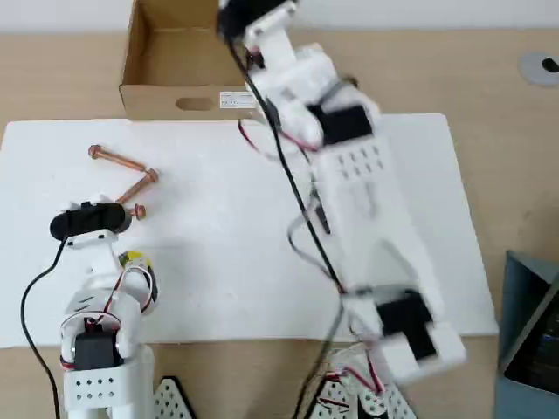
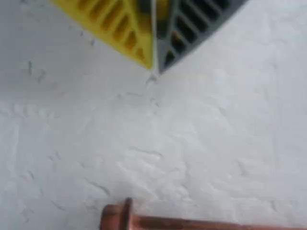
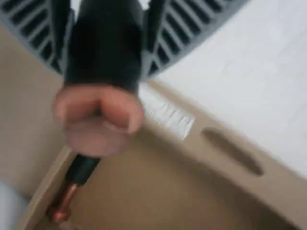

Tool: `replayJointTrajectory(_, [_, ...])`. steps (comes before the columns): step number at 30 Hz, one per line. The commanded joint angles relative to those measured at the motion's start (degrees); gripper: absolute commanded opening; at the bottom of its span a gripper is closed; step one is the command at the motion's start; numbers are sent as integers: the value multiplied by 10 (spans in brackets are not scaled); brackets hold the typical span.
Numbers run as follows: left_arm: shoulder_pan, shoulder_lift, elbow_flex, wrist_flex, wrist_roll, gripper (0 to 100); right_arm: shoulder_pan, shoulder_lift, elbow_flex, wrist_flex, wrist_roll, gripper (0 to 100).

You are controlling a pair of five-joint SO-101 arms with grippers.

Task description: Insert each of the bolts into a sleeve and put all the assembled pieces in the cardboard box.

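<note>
My right gripper [image 3: 105,52] is shut on an assembled piece [image 3: 100,96], a black sleeve with a copper bolt head showing at its end. It hangs over the inside of the cardboard box [image 3: 230,153]. A second assembled piece [image 3: 72,189] lies on the box floor below. In the high view the right arm [image 1: 349,166] stretches to the box [image 1: 144,65] at the back left. My left gripper [image 2: 153,67] is shut, yellow and grey fingertips together just above the white mat, with a copper bolt [image 2: 192,223] lying close by. Three loose bolts [image 1: 118,160] [image 1: 138,186] [image 1: 137,210] lie beside the left arm's wrist [image 1: 87,220].
A white mat [image 1: 218,253] covers most of the wooden table. A grey bin [image 1: 533,332] stands at the right edge, and a round grey object [image 1: 540,66] sits at the back right. Cables trail from both arms across the mat.
</note>
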Motion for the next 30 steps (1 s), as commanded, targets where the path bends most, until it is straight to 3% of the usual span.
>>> replayJointTrajectory(1, [-2,-5,-3,-11,-5,2,4,126,-186,-17,55,9])
replayJointTrajectory(12, [-1,-5,-3,-11,-5,2,-23,532,-637,-17,242,10])
replayJointTrajectory(17, [-1,-5,-3,-11,-5,2,-33,675,-796,-17,274,12])
replayJointTrajectory(21, [0,-5,-3,-11,-5,2,-38,701,-808,-17,277,17])
replayJointTrajectory(26, [0,-5,-4,-10,-5,2,-44,700,-804,-17,275,118])
replayJointTrajectory(30, [0,-5,-4,-10,-5,2,-44,700,-804,-16,275,131])
